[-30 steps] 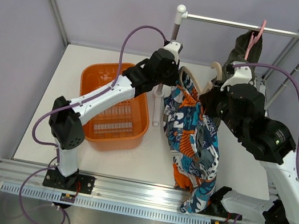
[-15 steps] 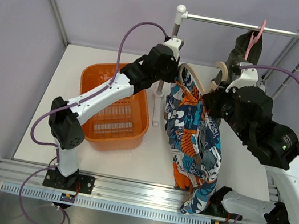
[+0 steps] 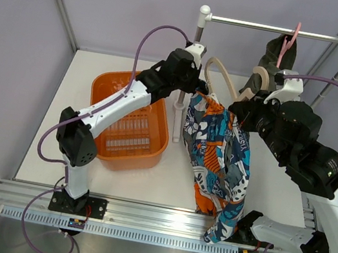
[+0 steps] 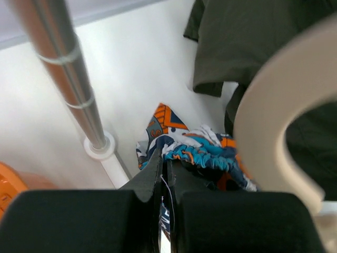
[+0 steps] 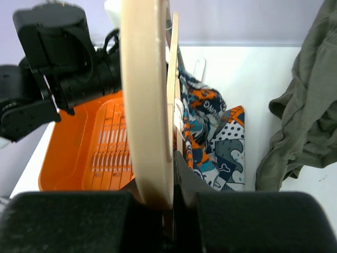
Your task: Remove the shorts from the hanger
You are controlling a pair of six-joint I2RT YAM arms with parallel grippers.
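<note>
We see the left hand (image 4: 164,164), tips partly hidden in cloth, clamped on the shorts (image 3: 216,154); right hand (image 5: 171,169) grips the hanger (image 5: 145,105).

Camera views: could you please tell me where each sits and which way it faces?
Top external: overhead from behind, facing the table; left arm, right arm show.
Left wrist: looks past its shut fingers at the shorts and pole.
Right wrist: looks along the held hanger toward the basket; left arm shows.
Shared: shorts in all three.
</note>
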